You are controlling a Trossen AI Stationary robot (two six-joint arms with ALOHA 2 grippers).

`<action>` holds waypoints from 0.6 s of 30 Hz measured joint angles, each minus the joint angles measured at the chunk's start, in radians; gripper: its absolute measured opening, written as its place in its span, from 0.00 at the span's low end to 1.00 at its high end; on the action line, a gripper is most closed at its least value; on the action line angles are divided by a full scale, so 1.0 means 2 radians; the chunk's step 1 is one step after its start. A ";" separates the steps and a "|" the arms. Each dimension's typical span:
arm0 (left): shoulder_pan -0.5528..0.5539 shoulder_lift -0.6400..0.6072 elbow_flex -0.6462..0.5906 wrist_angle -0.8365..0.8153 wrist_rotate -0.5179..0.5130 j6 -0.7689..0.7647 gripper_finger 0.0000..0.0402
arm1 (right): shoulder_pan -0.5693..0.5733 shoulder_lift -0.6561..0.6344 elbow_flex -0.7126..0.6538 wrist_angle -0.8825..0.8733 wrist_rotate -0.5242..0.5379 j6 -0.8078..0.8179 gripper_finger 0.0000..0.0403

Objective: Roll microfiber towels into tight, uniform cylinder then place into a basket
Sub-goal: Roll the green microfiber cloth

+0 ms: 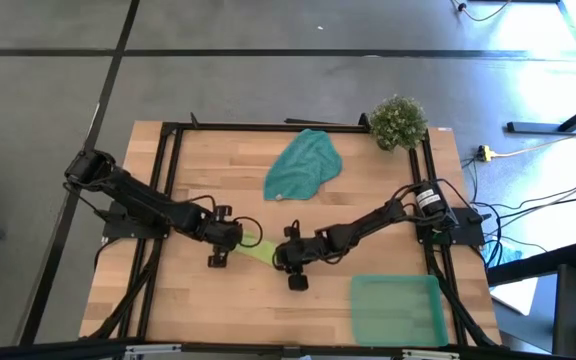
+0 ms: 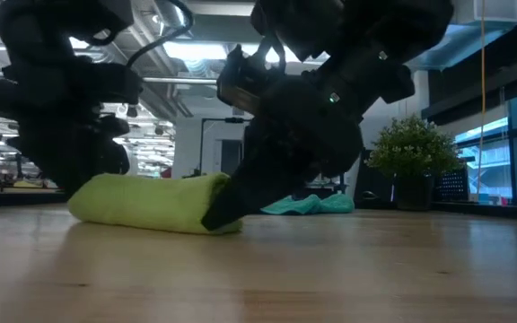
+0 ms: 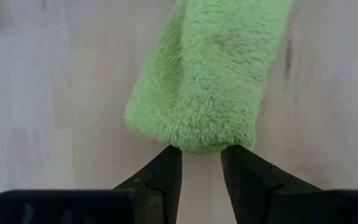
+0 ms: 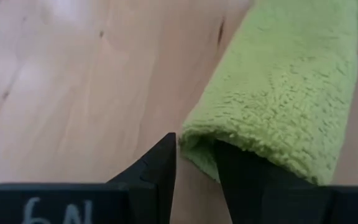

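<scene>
Two sets of jaws meet one lime green towel (image 1: pixel 256 246), rolled into a cylinder and lying on the desk (image 1: pixel 298 310) between them. Left gripper (image 3: pixel 201 171): jaws narrowly parted, tips at the roll's near end, which sits just at the gap; whether the cloth is pinched cannot be told. Right gripper (image 4: pixel 194 165): jaws narrowly parted at the opposite end, one finger tucked under the rolled edge, the other beside it on bare wood. In the low view both grippers sit down at desk level, one at each end of the roll. Both arms reach inward from the desk's sides, low and extended toward the middle. Teal towel (image 1: pixel 304 165) lies crumpled near the far edge, well apart. Basket (image 1: pixel 398 310) stands at the near right corner, apart from the roll. Plant (image 1: pixel 398 122) occupies the far right corner.
</scene>
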 joint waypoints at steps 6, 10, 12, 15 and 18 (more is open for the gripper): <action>-0.022 0.000 0.000 0.002 0.001 -0.013 0.27 | -0.001 -0.002 0.001 -0.017 0.000 -0.013 0.29; -0.025 -0.002 0.000 0.002 -0.005 -0.011 0.27 | -0.001 -0.011 0.001 -0.036 0.001 -0.020 0.29; -0.025 -0.004 0.002 -0.001 -0.006 -0.011 0.27 | -0.001 -0.019 0.000 -0.041 0.001 -0.021 0.29; -0.025 -0.009 0.007 -0.003 -0.009 -0.010 0.27 | -0.001 -0.036 0.000 -0.064 0.006 -0.023 0.29; -0.025 -0.016 0.013 -0.013 -0.014 -0.006 0.27 | -0.001 -0.050 0.000 -0.086 0.028 -0.024 0.29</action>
